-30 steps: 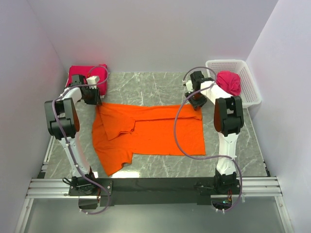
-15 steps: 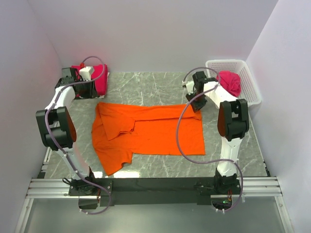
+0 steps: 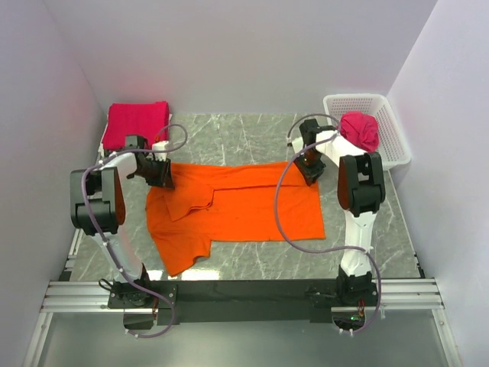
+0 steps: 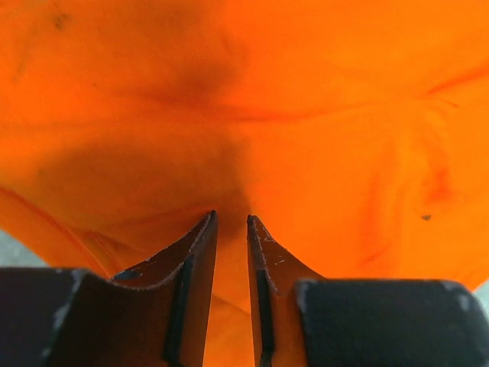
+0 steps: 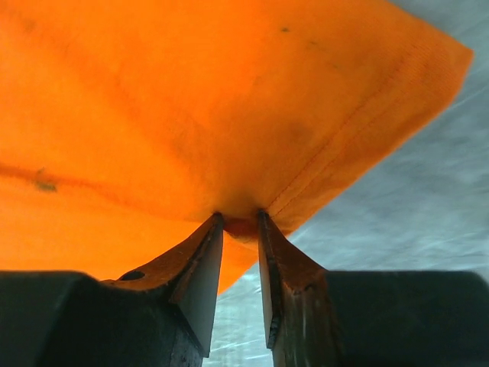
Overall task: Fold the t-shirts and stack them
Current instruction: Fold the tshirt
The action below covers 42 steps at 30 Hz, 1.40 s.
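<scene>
Spread flat on table (image 3: 229, 134): orange shirt (image 3: 244, 210), near sleeve trailing twd bases. At its far edge, grippers at both corners: L gripper (image 3: 163, 177) part open on far-left cloth, R gripper (image 3: 309, 170) opening at far-right hem corner. Prob. placed so as to slide shirt farther from bases. Beyond, far left: folded pink shirt (image 3: 136, 122), likely stack base. Far right: basket (image 3: 391, 145) w/ crumpled pink shirt (image 3: 361, 128), not yet folded.

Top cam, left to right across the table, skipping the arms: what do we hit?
folded crimson-pink t-shirt → orange t-shirt, spread flat → crumpled crimson-pink t-shirt, lying in the white basket
</scene>
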Each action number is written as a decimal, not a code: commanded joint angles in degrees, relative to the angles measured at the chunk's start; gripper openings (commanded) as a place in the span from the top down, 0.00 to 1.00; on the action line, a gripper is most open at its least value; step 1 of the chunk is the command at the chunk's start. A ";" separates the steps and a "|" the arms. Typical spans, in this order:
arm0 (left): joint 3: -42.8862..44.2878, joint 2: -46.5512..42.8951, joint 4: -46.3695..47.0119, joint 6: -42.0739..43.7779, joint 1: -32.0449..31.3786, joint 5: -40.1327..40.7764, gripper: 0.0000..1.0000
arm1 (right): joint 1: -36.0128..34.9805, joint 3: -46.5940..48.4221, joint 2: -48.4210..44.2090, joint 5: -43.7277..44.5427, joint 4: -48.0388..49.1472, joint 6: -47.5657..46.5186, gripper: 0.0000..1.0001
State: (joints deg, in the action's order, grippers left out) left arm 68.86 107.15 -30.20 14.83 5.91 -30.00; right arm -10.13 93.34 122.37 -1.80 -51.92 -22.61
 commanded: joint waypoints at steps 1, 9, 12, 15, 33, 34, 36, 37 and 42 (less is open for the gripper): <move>1.53 1.73 4.35 -3.40 -0.02 2.13 0.71 | -0.15 6.13 3.66 4.87 1.30 1.34 0.67; 13.22 13.34 3.93 -8.06 -0.11 3.11 0.72 | -0.06 21.69 12.98 8.74 -0.99 1.78 0.65; 18.05 14.58 1.03 -5.27 0.24 -0.40 0.66 | 0.02 21.90 11.85 7.61 -1.78 1.43 0.60; 18.94 9.85 -1.88 1.04 0.68 -7.34 0.54 | 0.02 15.77 4.66 4.27 -1.17 0.20 0.53; -8.47 -19.17 -17.26 37.98 6.22 -14.03 0.53 | -8.32 -35.84 -33.68 1.18 11.57 -15.97 0.51; -9.09 -19.78 -17.27 38.78 6.13 -13.95 0.52 | -8.41 -36.73 -33.95 1.71 12.62 -16.32 0.51; -10.49 -20.23 -17.00 40.62 6.13 -13.51 0.52 | -8.94 -38.66 -33.86 2.93 15.18 -17.11 0.51; -10.85 -20.32 -17.09 41.33 6.22 -13.33 0.52 | -9.03 -39.02 -33.51 3.73 15.88 -17.55 0.51; -13.57 -20.49 -16.65 46.77 6.22 -11.84 0.51 | -9.12 -40.77 -32.54 4.35 17.20 -18.52 0.51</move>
State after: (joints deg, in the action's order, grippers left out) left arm 56.86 89.01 -47.03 55.20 12.03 -41.91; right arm -18.94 53.63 89.52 0.69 -38.65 -39.29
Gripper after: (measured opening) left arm 0.490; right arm 0.488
